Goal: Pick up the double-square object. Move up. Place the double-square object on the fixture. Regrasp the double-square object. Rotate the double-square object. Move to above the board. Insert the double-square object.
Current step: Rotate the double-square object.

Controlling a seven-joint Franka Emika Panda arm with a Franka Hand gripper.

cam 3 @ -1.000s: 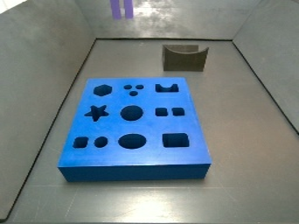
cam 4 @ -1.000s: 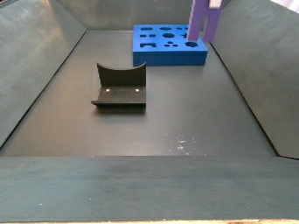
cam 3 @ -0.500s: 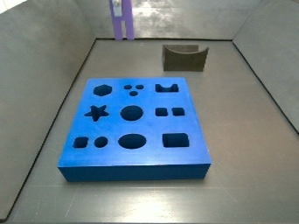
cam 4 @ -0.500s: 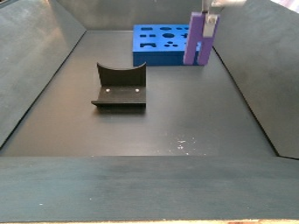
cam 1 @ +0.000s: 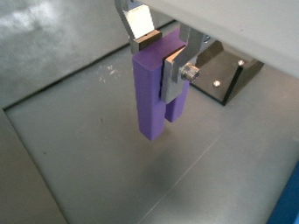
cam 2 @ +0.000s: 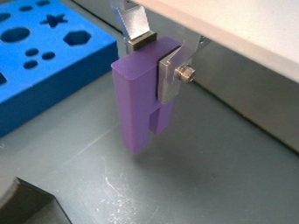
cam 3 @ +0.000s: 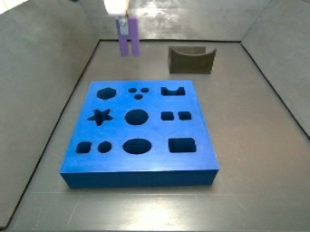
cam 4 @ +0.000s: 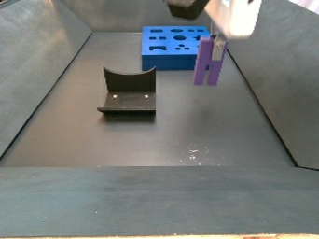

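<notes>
Gripper [cam 1: 162, 48] narrow, silver fingers [cam 2: 138, 24] clamped on the upper end of the double-square object [cam 1: 153, 94], seen in both wrist views. Object hangs upright below the fingers, clear of the floor [cam 4: 187, 121]. In a side view it sits left of the fixture [cam 4: 126, 92], beyond the board's far edge.
</notes>
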